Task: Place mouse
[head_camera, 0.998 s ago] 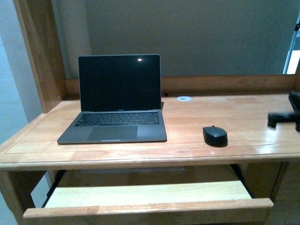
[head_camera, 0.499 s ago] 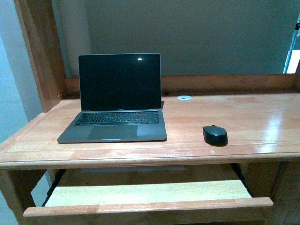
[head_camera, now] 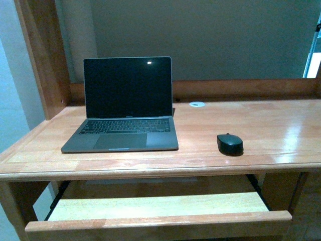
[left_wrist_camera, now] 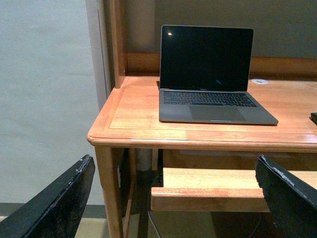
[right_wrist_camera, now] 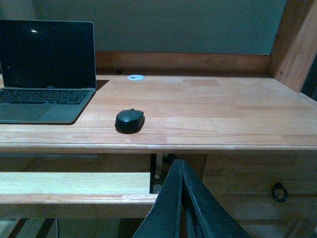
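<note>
left gripper (left_wrist_camera: 176, 198) jaws apart, right gripper (right_wrist_camera: 181, 198) jaws closed

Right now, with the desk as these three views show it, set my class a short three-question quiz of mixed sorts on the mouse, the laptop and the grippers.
1. True or false: the mouse rests on the desk, apart from the laptop.
2. Multiple choice: the laptop is A) closed, B) open with a dark screen, C) open with a lit screen.
3. Fill in: the right gripper is ____, while the left gripper is open.

Key: 1 true; 2 B; 3 shut.
</note>
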